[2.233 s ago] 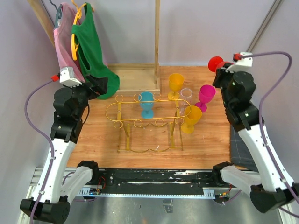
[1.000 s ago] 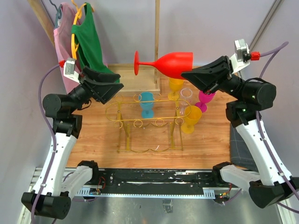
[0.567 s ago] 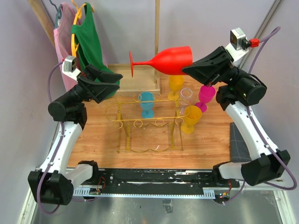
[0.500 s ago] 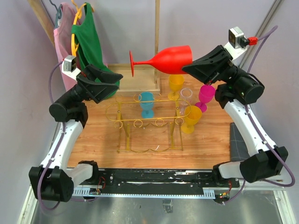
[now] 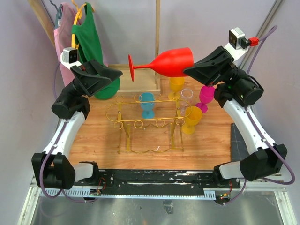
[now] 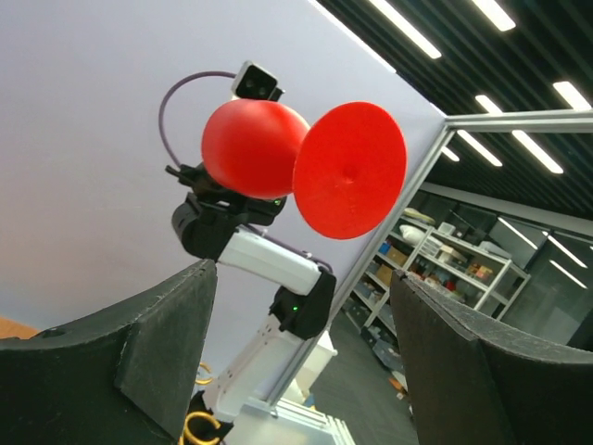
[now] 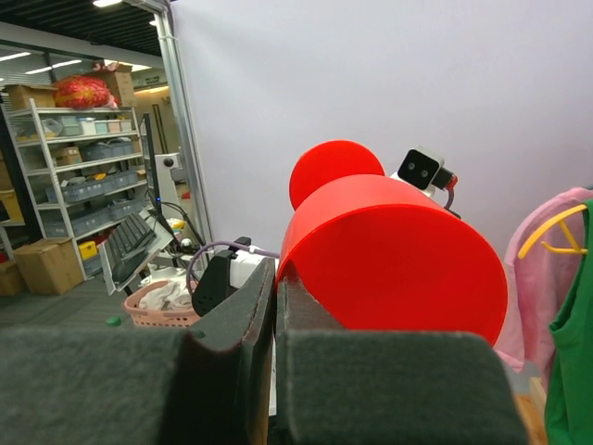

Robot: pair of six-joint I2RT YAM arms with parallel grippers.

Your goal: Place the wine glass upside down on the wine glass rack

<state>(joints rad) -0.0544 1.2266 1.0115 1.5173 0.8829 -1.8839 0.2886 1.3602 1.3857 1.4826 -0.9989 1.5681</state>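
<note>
Wine glass [image 5: 171, 62] held sideways, rim clamped by right gripper [image 7: 275, 278] — foot facing left gripper [image 6: 303, 273], spread wide. Handover seems in hand: stem must be enclosed.

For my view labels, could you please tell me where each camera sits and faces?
Top external: above and behind, looking down on the wine glass rack; both arms show.
Left wrist: looks up through the open left gripper at the red wine glass's foot.
Right wrist: looks along the shut right gripper, clamped on that glass's bowl.
Shared: all three show the glass.
</note>
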